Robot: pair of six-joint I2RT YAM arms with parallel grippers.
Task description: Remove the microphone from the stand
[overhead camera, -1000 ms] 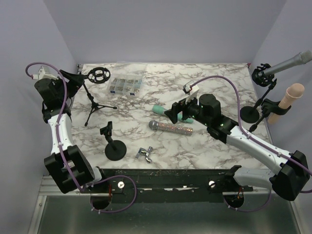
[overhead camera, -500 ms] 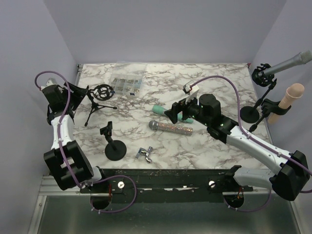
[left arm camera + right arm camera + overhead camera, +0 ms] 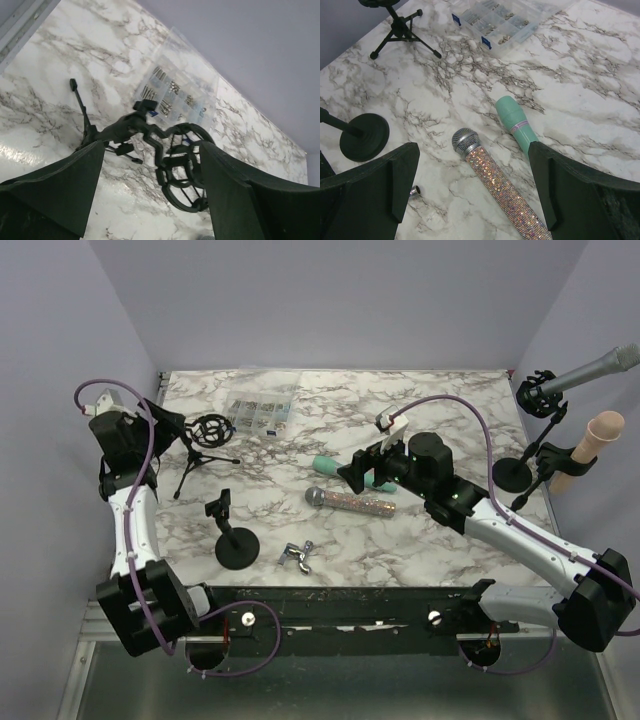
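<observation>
Your left claw (image 3: 152, 165) gapes wide near the table's (image 3: 450, 400) far-left corner, gripping nothing, the tripod stand (image 3: 125, 131) showing between its fingers. Your right claw (image 3: 474, 155), equally wide, hovers over the glitter microphone (image 3: 502, 187) lying flat midway between the side edges.
</observation>
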